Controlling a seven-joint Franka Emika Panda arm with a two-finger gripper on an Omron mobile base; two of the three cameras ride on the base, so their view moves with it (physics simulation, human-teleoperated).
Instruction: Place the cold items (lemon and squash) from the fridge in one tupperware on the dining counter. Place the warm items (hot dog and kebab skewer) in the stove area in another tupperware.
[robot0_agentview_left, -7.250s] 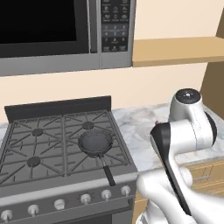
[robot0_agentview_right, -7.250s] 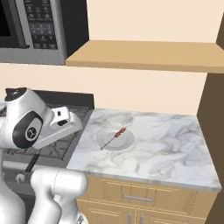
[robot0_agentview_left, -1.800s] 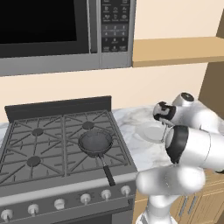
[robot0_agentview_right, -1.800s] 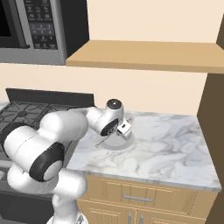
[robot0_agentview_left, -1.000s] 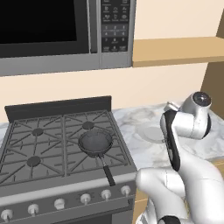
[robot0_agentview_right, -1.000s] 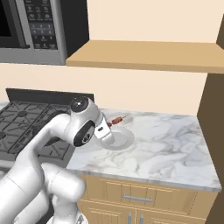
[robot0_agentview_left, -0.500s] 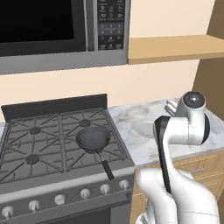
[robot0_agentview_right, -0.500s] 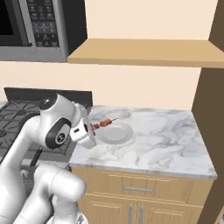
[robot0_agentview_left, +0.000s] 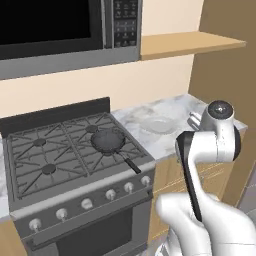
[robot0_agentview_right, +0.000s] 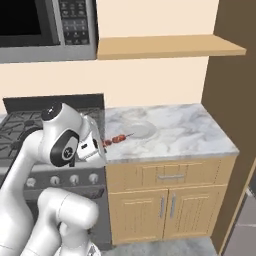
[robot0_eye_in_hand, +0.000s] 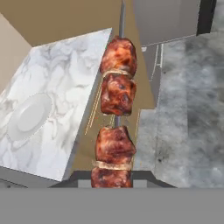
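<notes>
The kebab skewer (robot0_eye_in_hand: 114, 118) juts straight out ahead of the fingers, which are clamped on its near end, held in the air off the counter's (robot0_agentview_right: 185, 132) front edge. The empty plate (robot0_agentview_right: 140, 131) lies beyond it. For the carry, keep the gripper (robot0_agentview_right: 97, 145) level so the meat doesn't slide or swing.

skewer (robot0_eye_in_hand: 114, 127) x1, 4 meat chunks | plate (robot0_agentview_left: 158, 125) x1 | pan (robot0_agentview_left: 108, 142) x1 | stove (robot0_agentview_left: 60, 155) burners x4, knobs x6 | microwave (robot0_agentview_left: 65, 25) x1 | shelf (robot0_agentview_right: 165, 46) x1
</notes>
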